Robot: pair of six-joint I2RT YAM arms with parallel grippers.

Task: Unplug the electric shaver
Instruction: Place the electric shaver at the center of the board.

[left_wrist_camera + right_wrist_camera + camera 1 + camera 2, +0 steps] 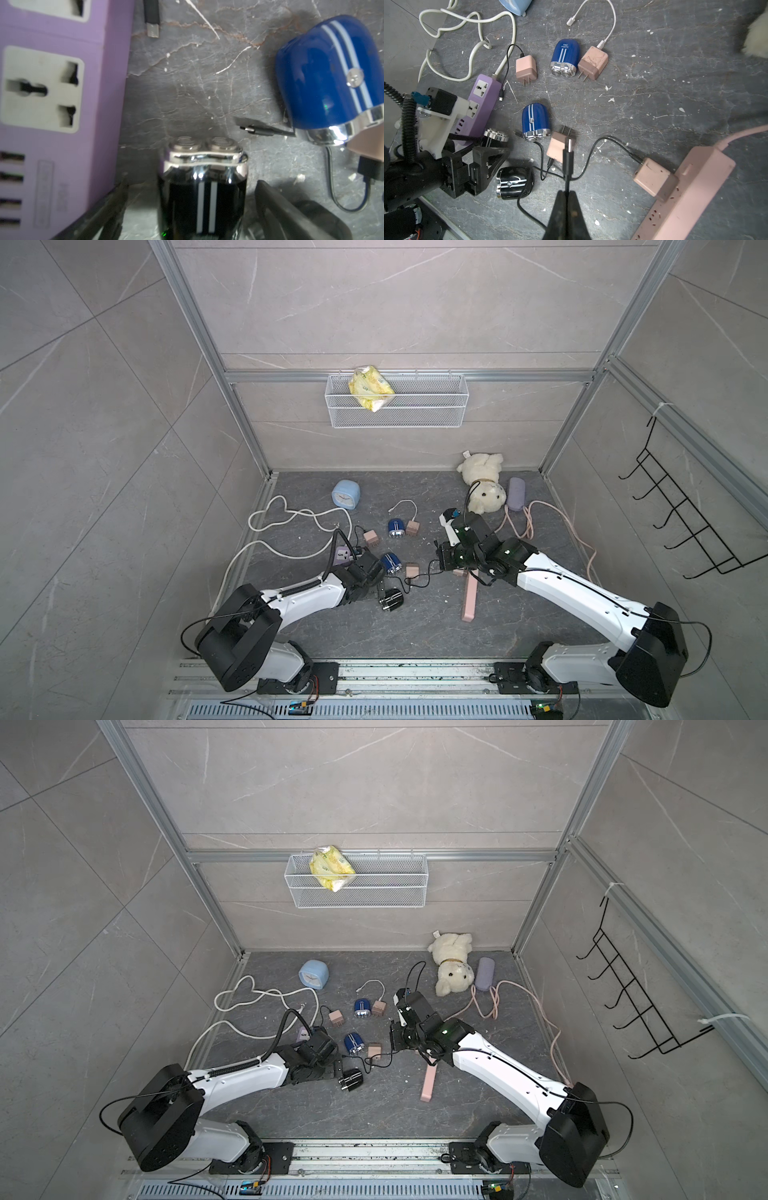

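Down on the dark floor (pixel 415 630), the left gripper (pixel 192 184) stands wide apart around the black shaver (pixel 201 193), with a gap showing on each side, so nothing is clamped. The shaver stands between the fingers (pixel 276 203) with its twin heads pointing away from the wrist. It's tight on one side, where the purple strip (pixel 62 104) runs just beside the other finger. On the opposite side a blue shaver (pixel 328 79) lies near, with bare stone between. The right gripper (pixel 566 194) is pinched together on the plug (pixel 568 158) of a black cable (pixel 600 143), and the plug's metal tip hangs bare above a loose pink adapter (pixel 558 147). From there the cable curves off to another adapter (pixel 652 178) seated in the pink strip (pixel 691 193), which slants toward the front under the right arm. A second black shaver (pixel 390 599) lies on its side just in front of the left gripper. Clutter fills the middle between the arms. The widest free floor is the front stretch between the two arm bases, and there is more at the far centre between the clock (pixel 345 495) and the teddy (pixel 484 483). A white cord (pixel 286 518) loops along the left rail, and a pink cord (pixel 552 514) trails by the right edge.
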